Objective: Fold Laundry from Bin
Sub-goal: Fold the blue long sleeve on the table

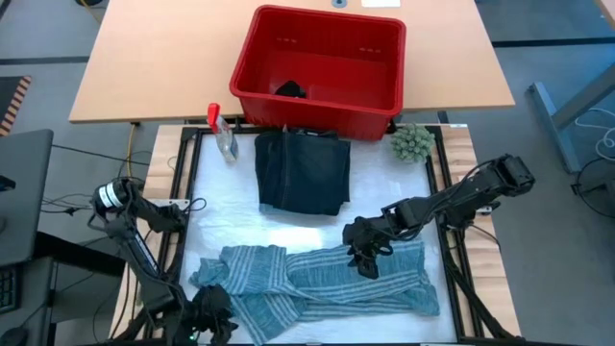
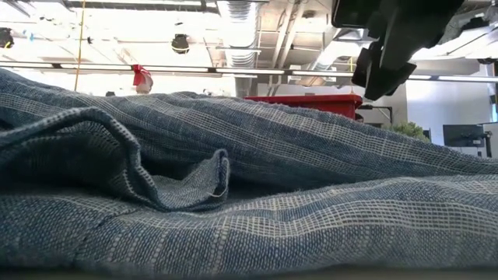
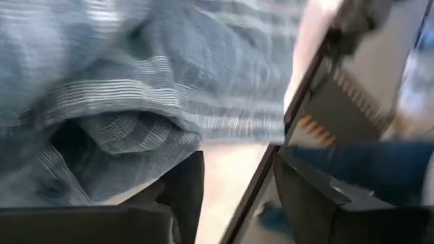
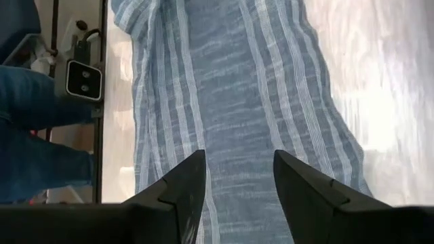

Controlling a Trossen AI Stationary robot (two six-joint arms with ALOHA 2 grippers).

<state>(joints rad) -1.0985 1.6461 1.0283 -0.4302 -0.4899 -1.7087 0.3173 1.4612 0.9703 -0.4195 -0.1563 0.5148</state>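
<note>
A grey-blue striped garment (image 1: 327,279) lies rumpled across the table's near half. A folded dark navy garment (image 1: 303,173) lies flat in front of the red bin (image 1: 252,58), which has a black piece (image 1: 290,90) in it. My right gripper (image 1: 365,259) hangs open over the striped garment's (image 4: 230,88) far edge, and in the low view it (image 2: 381,74) is clear of the cloth. My left gripper (image 1: 213,309) stands open at the garment's near left corner (image 3: 135,81), close to the table's frame. My left gripper (image 3: 237,154) comes slanting down at the striped garment's near left edge (image 3: 169,146). One finger (image 3: 190,183) stands right beside a bulge of that edge, and bare table shows between the fingers. Whether the finger touches the cloth I cannot tell.
A clear spray bottle with a red top (image 1: 223,135) stands left of the navy garment, and a fuzzy green ball (image 1: 411,142) sits right of it. A dark metal frame (image 1: 183,192) borders the white mat. A person's blue trouser legs (image 4: 27,122) show past the near edge.
</note>
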